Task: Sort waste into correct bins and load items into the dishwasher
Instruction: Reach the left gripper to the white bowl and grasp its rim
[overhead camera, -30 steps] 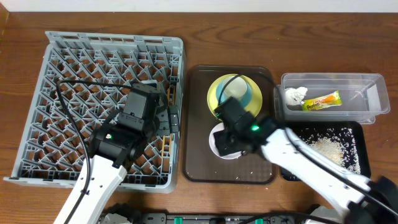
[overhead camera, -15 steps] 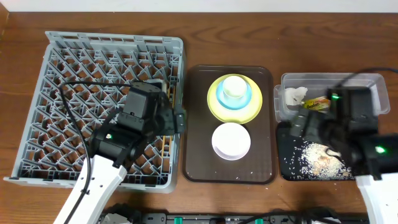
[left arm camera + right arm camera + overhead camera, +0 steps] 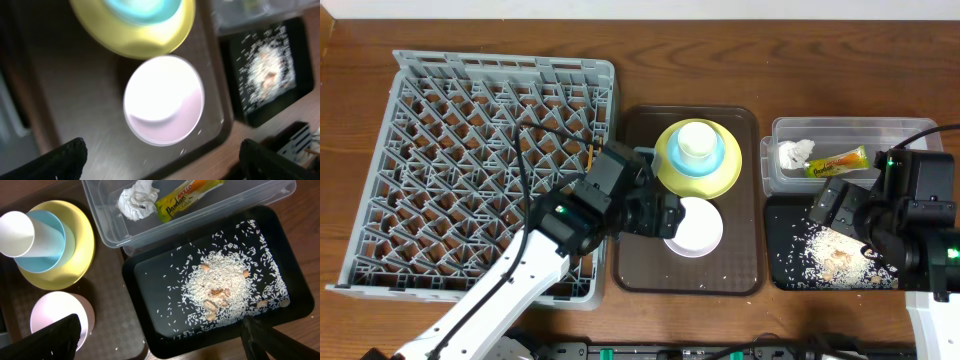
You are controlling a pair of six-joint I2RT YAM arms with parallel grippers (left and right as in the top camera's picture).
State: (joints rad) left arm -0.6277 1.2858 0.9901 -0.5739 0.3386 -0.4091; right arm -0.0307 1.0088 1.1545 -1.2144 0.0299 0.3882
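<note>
One white bowl (image 3: 700, 228), one blue bowl (image 3: 716, 158), one cup (image 3: 697, 140), one plate (image 3: 722, 182) — left gripper (image 3: 165, 160), right gripper (image 3: 160, 340) both agape

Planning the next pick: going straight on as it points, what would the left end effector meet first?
Probably the white bowl on the brown tray, centred ahead of the open left end effector; depth unclear.
</note>
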